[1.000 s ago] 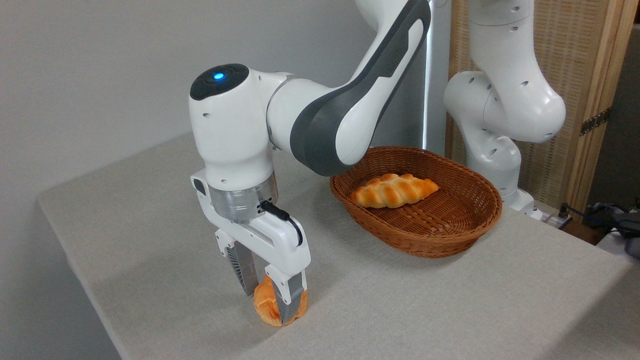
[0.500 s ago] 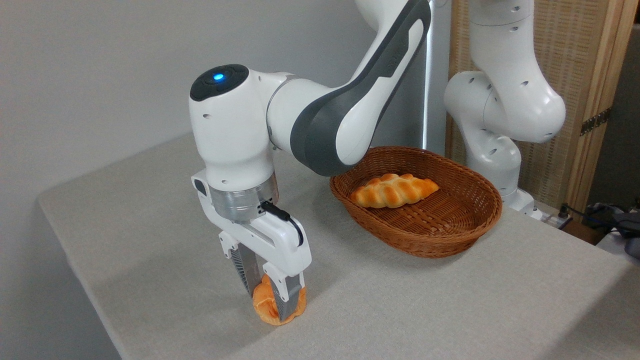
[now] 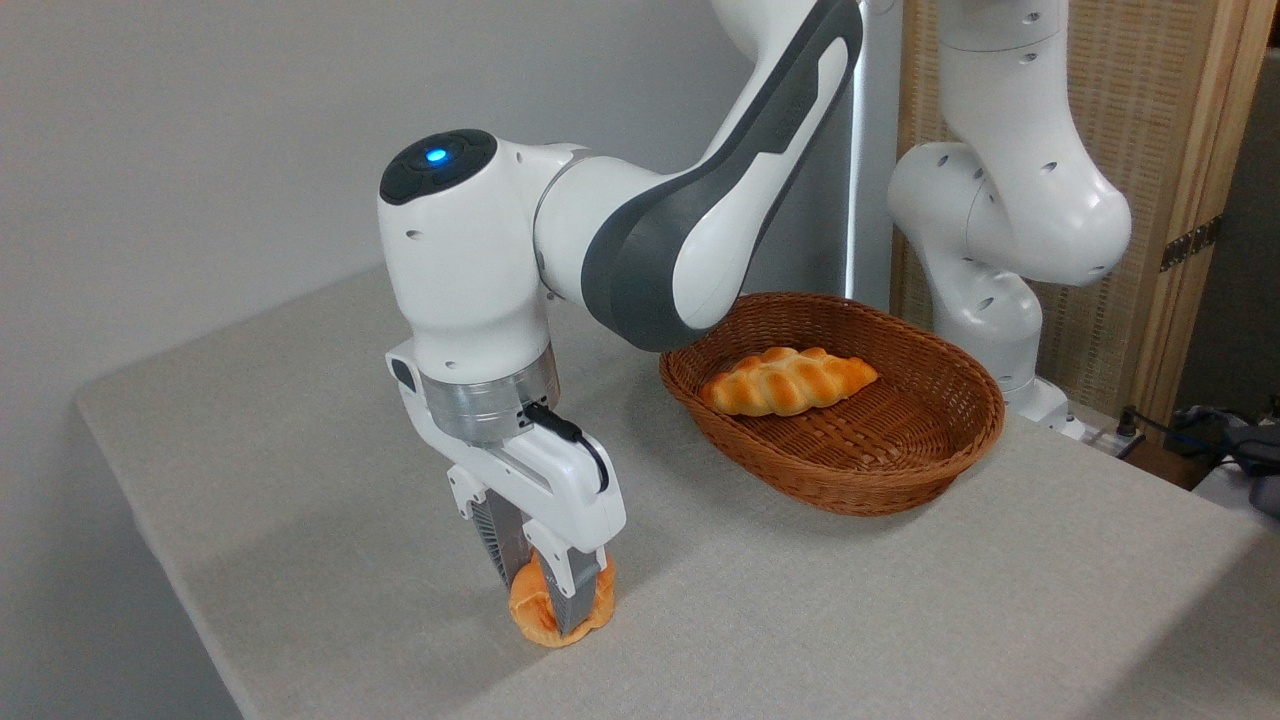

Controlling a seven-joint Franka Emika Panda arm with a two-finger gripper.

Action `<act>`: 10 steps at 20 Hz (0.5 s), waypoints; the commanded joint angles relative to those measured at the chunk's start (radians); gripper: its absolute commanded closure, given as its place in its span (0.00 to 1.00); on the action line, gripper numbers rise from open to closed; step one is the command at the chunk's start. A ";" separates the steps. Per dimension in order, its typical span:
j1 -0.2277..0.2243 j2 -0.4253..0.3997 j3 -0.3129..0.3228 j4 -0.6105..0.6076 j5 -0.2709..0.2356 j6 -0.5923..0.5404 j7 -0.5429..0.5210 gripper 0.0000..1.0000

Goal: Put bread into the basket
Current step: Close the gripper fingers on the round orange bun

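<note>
Near-left on the table (image 3: 900, 610): the bun (image 3: 545, 615) sits on the cloth, well apart from the basket (image 3: 850, 480); it looks to be touching the surface, though the contact is hard to tell
Gripper (image 3: 545, 585): clenched on the bun, one ribbed finger on each side; jaws point straight down
Risk, crushing: the bun bulges out beside the fingers, so a soft crumb may deform and squeeze free once lifted
Risk, slipping: the glossy crust gives little friction, though the fingers reach down most of the bun's height; a quick swing right could shake it loose
Risk, basket: the rim rises above the cloth, so a low carry may knock the bun against it; the loaf (image 3: 790, 380) already fills the far-left part, so a drop there may roll off it
Bun: small, round, knotted; golden-orange and shiny, paler in the creases
Basket: oval brown wicker, low sloping sides, coarse weave
Loaf: long, braided, glossy, pale between the plaits
Table: matte grey woven cloth, flat
</note>
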 commanded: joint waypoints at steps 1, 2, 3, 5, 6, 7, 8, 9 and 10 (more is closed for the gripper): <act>0.007 -0.015 -0.006 0.003 0.010 -0.056 0.024 0.34; 0.007 -0.015 -0.006 0.004 0.010 -0.062 0.026 0.34; 0.007 -0.018 -0.006 0.004 0.010 -0.065 0.027 0.35; 0.009 -0.021 -0.006 0.004 0.010 -0.067 0.032 0.35; 0.007 -0.021 -0.006 0.004 0.010 -0.073 0.035 0.35; 0.009 -0.023 -0.006 0.006 0.010 -0.084 0.035 0.35; 0.007 -0.026 -0.008 0.007 0.010 -0.091 0.037 0.36; 0.007 -0.033 -0.008 0.009 0.010 -0.095 0.038 0.37; 0.007 -0.037 -0.008 0.009 0.010 -0.096 0.040 0.39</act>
